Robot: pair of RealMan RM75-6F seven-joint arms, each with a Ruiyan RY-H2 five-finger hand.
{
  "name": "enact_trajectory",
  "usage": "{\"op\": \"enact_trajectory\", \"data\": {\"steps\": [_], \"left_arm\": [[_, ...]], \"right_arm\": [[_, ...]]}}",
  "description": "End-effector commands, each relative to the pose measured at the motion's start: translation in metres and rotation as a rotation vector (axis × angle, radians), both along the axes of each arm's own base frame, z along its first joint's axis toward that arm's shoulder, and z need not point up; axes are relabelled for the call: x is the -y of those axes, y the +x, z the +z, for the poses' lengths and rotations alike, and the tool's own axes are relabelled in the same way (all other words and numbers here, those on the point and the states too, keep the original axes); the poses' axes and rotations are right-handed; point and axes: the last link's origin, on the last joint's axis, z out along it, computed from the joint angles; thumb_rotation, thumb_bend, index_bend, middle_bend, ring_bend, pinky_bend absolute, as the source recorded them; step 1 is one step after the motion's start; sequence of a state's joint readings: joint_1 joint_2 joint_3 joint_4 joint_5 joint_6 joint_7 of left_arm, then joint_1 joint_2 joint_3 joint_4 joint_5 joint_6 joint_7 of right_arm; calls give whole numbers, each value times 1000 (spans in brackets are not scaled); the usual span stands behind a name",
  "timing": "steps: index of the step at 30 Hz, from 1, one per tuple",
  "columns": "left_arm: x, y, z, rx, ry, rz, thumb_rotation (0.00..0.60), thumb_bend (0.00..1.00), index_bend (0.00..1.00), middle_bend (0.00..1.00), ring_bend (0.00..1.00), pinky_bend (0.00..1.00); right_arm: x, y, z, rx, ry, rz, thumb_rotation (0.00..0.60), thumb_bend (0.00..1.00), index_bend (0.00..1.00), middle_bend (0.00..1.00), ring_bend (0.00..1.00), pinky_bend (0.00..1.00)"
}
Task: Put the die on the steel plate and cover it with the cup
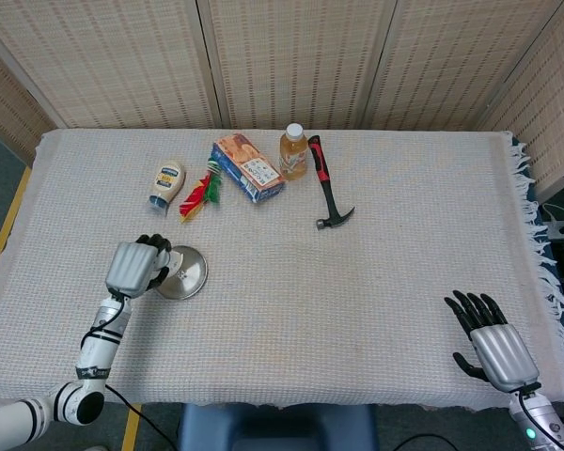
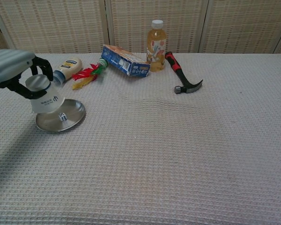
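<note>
Die (image 2: pixel 62 116) sits on the steel plate (image 2: pixel 71 120) at left of the chest view, so we count step one done. Left hand (image 2: pixel 11 68) holds the cup (image 2: pixel 43 94) inverted, tilted and lifted off the plate, the die exposed beside its rim. Cover isn't done: we'd need the cup moved over the die and set down flat. Right hand (image 1: pixel 493 344) rests at lower right of the head view, fingers spread, holding nothing.

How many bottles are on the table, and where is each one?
2: a juice bottle standing upright at the far edge beside the hammer, and a squeeze bottle lying on its side to the far left.
</note>
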State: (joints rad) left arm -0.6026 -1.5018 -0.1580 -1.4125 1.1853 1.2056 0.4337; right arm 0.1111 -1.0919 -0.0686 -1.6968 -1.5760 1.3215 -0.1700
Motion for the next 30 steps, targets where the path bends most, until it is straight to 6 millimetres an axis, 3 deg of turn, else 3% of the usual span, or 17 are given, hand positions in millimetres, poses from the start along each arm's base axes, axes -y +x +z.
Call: {"op": "enact_trajectory", "data": {"steps": [1, 7, 17, 19, 21, 22, 25, 27, 30], "left_arm": [[18, -16, 11, -33, 1, 21, 600, 428, 458, 526, 482, 761], [37, -53, 23, -77, -8, 118, 600, 428, 460, 527, 481, 761], [38, -66, 15, -146, -18, 125, 600, 411, 431, 508, 479, 734], [39, -70, 12, -164, -52, 144, 600, 399, 326, 412, 408, 698], [38, -72, 13, -168, -73, 160, 600, 379, 101, 191, 242, 606], [38, -72, 13, -161, -85, 172, 600, 368, 35, 104, 166, 556], [39, -70, 19, -116, -102, 181, 600, 340, 0, 0, 12, 377], [40, -67, 23, -91, -102, 168, 600, 326, 0, 0, 0, 275], [45, -65, 30, -45, -109, 157, 600, 313, 0, 0, 0, 235]], "right_arm": [[0, 0, 0, 1, 1, 1, 600, 210, 0, 0, 0, 0], [-2, 2, 0, 3, 2, 8, 600, 210, 0, 0, 0, 0], [-5, 4, -1, 3, 1, 15, 600, 211, 0, 0, 0, 0], [-5, 4, 0, 3, -2, 15, 600, 211, 0, 0, 0, 0], [-5, 4, 0, 3, -2, 15, 600, 210, 0, 0, 0, 0], [-5, 4, 0, 3, -1, 15, 600, 210, 0, 0, 0, 0], [-5, 4, 0, 2, 0, 15, 600, 210, 0, 0, 0, 0], [-5, 3, 0, 1, 2, 12, 600, 210, 0, 0, 0, 0], [-5, 3, -1, -2, 5, 9, 600, 210, 0, 0, 0, 0]]}}
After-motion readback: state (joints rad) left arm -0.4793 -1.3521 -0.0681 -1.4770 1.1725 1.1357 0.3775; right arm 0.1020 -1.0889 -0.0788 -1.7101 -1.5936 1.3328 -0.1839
